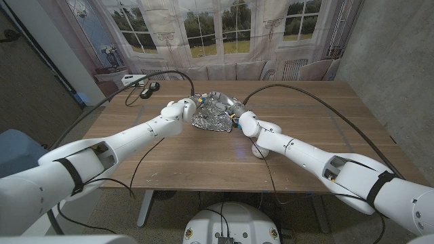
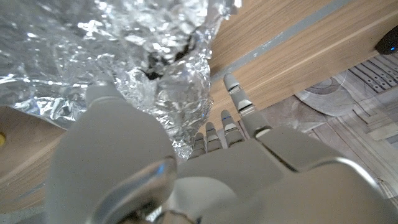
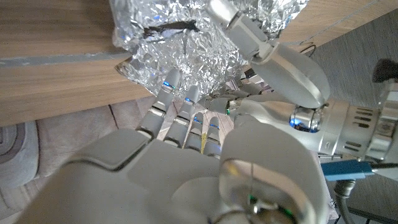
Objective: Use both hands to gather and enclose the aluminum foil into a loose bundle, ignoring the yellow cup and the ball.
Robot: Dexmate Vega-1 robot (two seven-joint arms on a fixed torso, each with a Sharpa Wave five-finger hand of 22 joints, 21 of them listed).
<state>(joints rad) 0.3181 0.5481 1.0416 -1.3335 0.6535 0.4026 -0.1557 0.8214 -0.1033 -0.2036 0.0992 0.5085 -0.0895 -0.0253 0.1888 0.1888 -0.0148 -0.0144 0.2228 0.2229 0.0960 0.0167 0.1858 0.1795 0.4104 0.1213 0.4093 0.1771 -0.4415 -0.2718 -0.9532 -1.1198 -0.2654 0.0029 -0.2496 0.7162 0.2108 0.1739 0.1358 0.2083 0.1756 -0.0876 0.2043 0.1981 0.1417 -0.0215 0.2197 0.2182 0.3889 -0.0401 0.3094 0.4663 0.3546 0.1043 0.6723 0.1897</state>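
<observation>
The crumpled aluminum foil (image 1: 215, 112) lies in a loose heap at the far middle of the wooden table (image 1: 169, 163). My left hand (image 1: 186, 108) is against its left side. In the left wrist view a fold of foil (image 2: 161, 74) sits between the thumb and the outstretched fingers (image 2: 211, 134). On the foil's right side, my right hand (image 1: 245, 122) has its fingers (image 3: 171, 102) spread, and their tips touch the foil's (image 3: 186, 50) edge. The left hand (image 3: 280, 62) also lies over the foil in the right wrist view.
Black cables (image 1: 298, 95) run across the table from both arms. A black device (image 1: 146, 88) and a white box (image 1: 131, 79) sit at the far left corner. A white rounded shape (image 1: 260, 150) shows under my right forearm; what it is I cannot tell.
</observation>
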